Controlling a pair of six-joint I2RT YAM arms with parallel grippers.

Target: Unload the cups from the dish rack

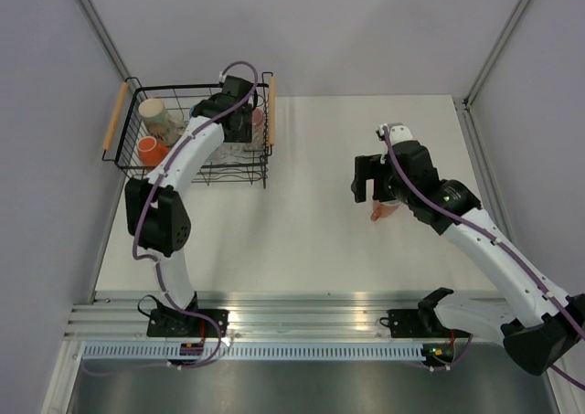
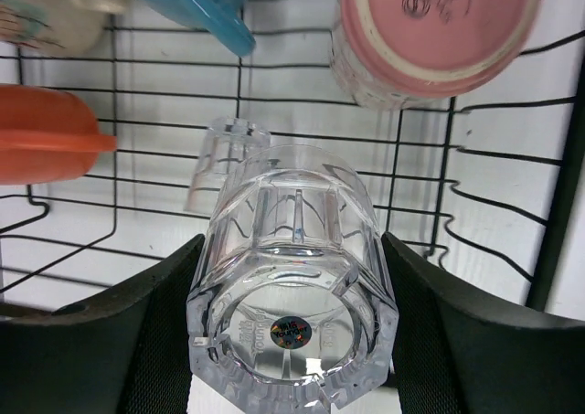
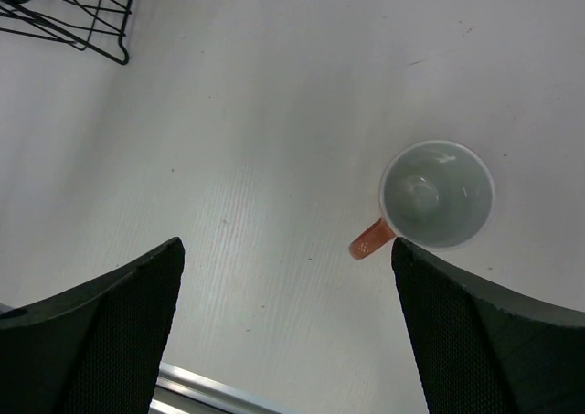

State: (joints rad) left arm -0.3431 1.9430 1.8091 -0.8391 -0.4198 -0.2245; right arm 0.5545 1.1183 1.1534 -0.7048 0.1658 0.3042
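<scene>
Clear tumbler (image 2: 292, 286) clamped in left claw (image 2: 292, 242); pink cup (image 2: 430, 30) cropped.

Upper left on the white table (image 1: 311, 249) sits the black wire dish rack (image 1: 239, 173), a cream mug (image 1: 157, 114) and a clear glass tumbler (image 2: 292, 277) inside; centre right, well apart, stands an orange-handled mug (image 3: 437, 195).

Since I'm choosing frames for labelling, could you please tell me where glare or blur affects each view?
Top external view: sharp and evenly lit, with a glare patch on the metal rail at the bottom. Left wrist view: the clear tumbler is sharp with bright highlights, while the cream mug at upper left is blurred. Right wrist view: the mug is in focus and shadows are soft.
</scene>
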